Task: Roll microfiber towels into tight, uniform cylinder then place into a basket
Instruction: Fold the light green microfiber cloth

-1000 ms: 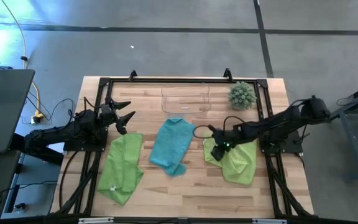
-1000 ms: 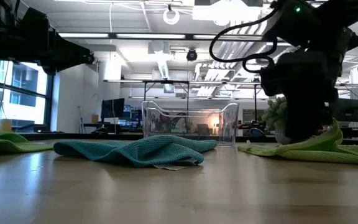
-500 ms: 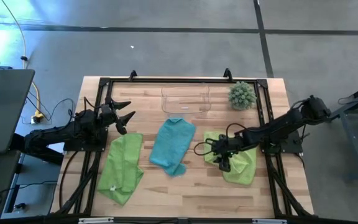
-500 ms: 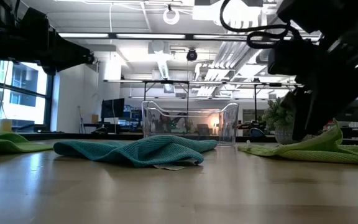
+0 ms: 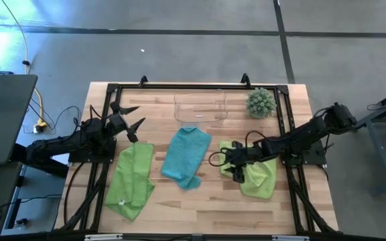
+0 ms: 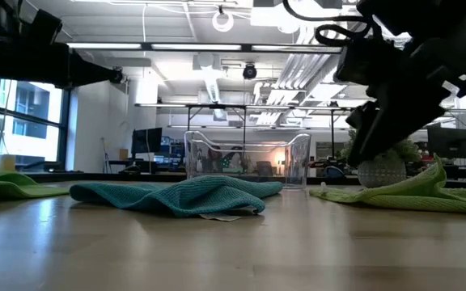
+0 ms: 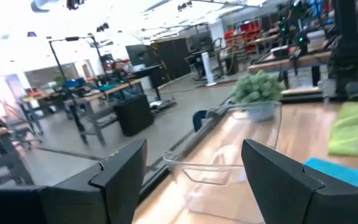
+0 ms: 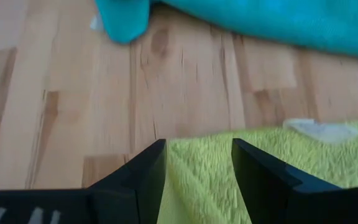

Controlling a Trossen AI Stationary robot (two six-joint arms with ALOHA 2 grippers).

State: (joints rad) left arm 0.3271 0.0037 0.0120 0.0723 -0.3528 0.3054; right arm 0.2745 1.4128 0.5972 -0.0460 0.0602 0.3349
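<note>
Three microfiber towels lie crumpled on the wooden table: a lime green one (image 5: 131, 181) at the left, a teal one (image 5: 185, 157) in the middle and a lime green one (image 5: 256, 181) at the right. The clear basket (image 5: 200, 115) stands at the far edge. My right gripper (image 5: 235, 173) hangs open, slanting down, just above the right towel's left edge (image 8: 197, 186), clear of it in the low view (image 6: 362, 158). My left gripper (image 5: 130, 117) waits open and level above the table's far left, pointing toward the basket (image 7: 229, 168).
A spiky green plant ball (image 5: 261, 102) in a small pot stands at the far right, next to the basket. A black frame (image 5: 179, 86) runs along the table's edges. Bare wood (image 5: 200, 207) shows along the near edge and between the towels.
My right gripper has lifted off the right lime towel, rolled about its own axis and drifted a little toward the near edge, staying open. The towel stays on the table. My left gripper has rolled a little in place.
</note>
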